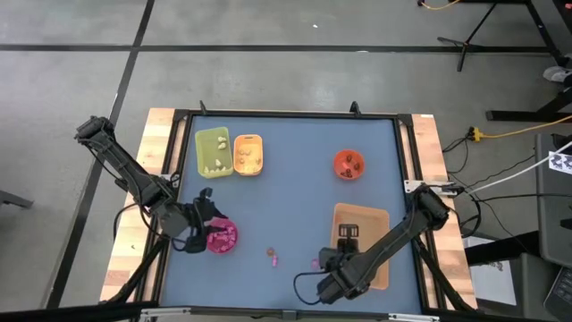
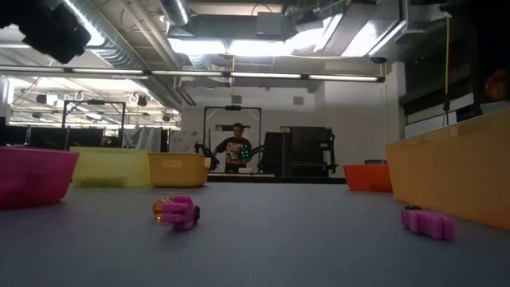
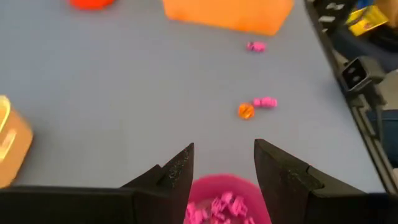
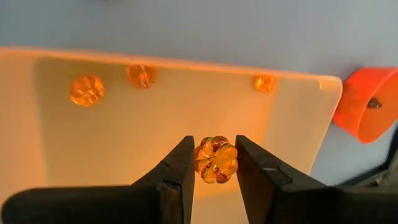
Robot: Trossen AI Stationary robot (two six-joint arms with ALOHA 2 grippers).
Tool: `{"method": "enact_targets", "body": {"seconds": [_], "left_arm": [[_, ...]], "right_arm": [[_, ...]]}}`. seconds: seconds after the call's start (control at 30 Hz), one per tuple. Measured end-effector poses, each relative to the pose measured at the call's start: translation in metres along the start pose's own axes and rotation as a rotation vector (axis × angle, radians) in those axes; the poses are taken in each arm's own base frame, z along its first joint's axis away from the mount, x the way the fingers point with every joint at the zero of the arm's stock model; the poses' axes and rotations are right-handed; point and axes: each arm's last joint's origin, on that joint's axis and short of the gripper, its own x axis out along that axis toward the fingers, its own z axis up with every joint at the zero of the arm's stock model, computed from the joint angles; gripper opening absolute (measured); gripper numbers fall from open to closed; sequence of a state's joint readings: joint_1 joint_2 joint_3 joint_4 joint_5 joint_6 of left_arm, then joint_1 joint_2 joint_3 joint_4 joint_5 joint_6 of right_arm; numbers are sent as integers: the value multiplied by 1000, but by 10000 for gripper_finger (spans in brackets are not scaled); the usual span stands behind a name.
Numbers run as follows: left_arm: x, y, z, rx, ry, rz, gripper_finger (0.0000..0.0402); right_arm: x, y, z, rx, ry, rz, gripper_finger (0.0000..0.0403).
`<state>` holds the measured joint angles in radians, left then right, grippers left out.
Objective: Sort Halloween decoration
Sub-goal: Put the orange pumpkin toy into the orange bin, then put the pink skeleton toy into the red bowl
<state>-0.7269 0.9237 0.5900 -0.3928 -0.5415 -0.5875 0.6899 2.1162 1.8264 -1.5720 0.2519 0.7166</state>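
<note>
Right wrist view shows an amber pumpkin trinket (image 4: 216,159) pinched between the two dark fingers of the right gripper (image 4: 215,163), held above the tan tray (image 4: 155,112). Three more amber pumpkins lie along one wall of that tray's floor: one (image 4: 86,90), a second (image 4: 141,76) just beside it, and a third (image 4: 264,83) well apart from them, toward the tray's corner. From above, the tan tray (image 1: 374,220) sits near the worktop's right edge, toward the front, with the right gripper (image 1: 347,234) over its left part.

On the bare blue worktop (image 1: 295,188) near the front edge lie loose pieces: an orange bead (image 3: 245,111) touching or just beside a magenta trinket (image 3: 265,102), and a second magenta trinket (image 3: 255,46) farther toward the tan tray. The low view shows the same pair (image 2: 176,212) and the lone magenta piece (image 2: 429,222) close to the tan tray's wall.

The left gripper (image 3: 222,163) hangs with its fingers spread and nothing between them, above the pink bowl (image 3: 225,186), which holds a heap of magenta trinkets (image 3: 217,206). That bowl (image 1: 222,238) stands near the front left corner.

Toward the back left, a green tray (image 1: 213,150) with small cream pieces stands just beside an orange tray (image 1: 248,154) that also holds cream pieces. A red bowl (image 1: 349,165) with dark grey bits stands toward the back right. A person (image 2: 237,148) shows far off in the room beyond the table.
</note>
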Motion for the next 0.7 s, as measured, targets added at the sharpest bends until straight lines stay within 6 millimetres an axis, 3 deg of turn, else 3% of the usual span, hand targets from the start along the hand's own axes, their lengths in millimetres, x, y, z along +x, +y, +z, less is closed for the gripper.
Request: {"method": "enact_targets", "body": {"seconds": [0.33,0.53,0.7], "left_arm": [[14,-26,22,228,-230,-141,151],[47,-41,27,320,-298,-243,151],[82,-43,23,310,-287,-331,151]], "right_arm": [[11,2,-4,26,37,-24,95],[13,2,-4,24,43,-29,100],[13,1,-4,25,38,-37,145]]}}
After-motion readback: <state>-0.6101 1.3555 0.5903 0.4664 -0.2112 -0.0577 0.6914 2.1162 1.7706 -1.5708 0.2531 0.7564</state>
